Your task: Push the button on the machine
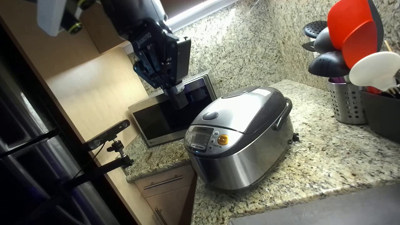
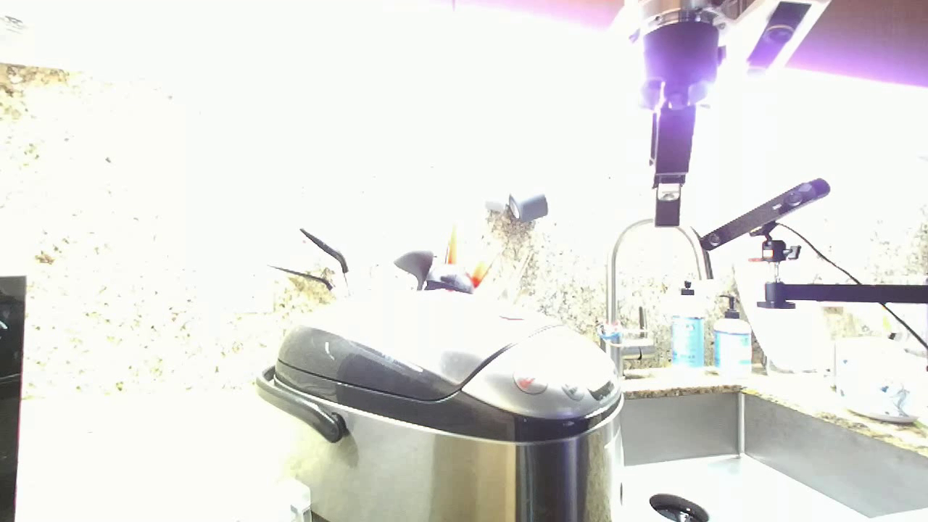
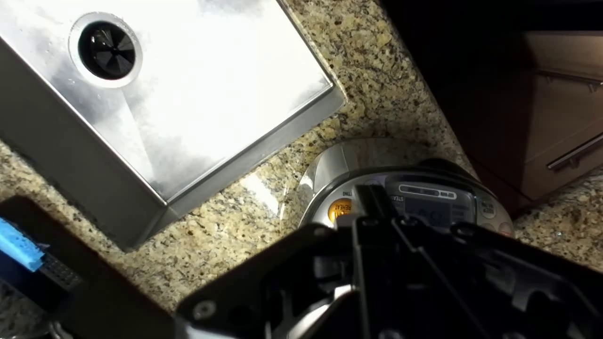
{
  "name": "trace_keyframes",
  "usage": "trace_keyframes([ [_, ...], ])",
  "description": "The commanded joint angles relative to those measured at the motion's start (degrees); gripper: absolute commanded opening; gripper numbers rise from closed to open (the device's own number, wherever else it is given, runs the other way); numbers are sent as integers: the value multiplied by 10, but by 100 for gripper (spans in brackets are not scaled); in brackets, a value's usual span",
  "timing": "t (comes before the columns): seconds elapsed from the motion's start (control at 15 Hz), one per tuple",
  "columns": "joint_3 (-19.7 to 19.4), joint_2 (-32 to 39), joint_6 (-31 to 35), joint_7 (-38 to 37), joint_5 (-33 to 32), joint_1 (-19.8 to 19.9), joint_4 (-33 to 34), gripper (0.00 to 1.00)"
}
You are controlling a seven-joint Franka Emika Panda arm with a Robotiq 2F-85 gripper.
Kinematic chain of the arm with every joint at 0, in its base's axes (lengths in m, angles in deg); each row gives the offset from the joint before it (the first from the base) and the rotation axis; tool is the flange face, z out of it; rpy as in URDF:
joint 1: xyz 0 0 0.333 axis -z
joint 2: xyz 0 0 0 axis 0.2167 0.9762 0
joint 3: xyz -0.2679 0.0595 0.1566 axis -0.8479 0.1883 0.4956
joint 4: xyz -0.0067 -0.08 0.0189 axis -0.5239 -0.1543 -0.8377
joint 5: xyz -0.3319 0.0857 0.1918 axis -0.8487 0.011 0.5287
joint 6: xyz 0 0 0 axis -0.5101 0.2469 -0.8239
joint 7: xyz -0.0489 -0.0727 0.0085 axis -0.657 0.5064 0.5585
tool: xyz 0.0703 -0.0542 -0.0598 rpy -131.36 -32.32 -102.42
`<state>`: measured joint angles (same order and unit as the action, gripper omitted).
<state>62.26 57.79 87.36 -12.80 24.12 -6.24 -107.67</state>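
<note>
The machine is a silver-grey rice cooker with a domed lid; it shows in both exterior views [image 1: 250,156] [image 2: 406,464] and partly in the wrist view [image 3: 367,153]. Its front panel has an orange button [image 1: 223,139], also visible in the wrist view [image 3: 339,208], beside a small display [image 1: 201,137]. My gripper [image 1: 179,101] is shut and empty, pointing down. In both exterior views it [image 2: 668,214] hangs above the panel's height, apart from the cooker. In the wrist view the fingertips [image 3: 370,193] overlap the panel between button and display, hiding part of both.
A silver oven with a dark door [image 1: 162,115] stands behind the cooker. Utensils fill a perforated metal holder [image 1: 347,103] on the granite counter [image 1: 328,156]. A sink [image 3: 212,70] borders the cooker. A mounted camera [image 1: 107,134] and a faucet [image 2: 615,283] stand nearby.
</note>
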Motion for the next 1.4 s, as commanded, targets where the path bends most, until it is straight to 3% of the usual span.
trace_keyframes([
  [0.0, 12, 40, 0, -21, -9, 9, 33, 0],
  [0.53, 22, 104, 41, -21, -18, 12, 67, 0],
  [1.33, 30, 165, 24, -20, -36, 19, 110, 0],
])
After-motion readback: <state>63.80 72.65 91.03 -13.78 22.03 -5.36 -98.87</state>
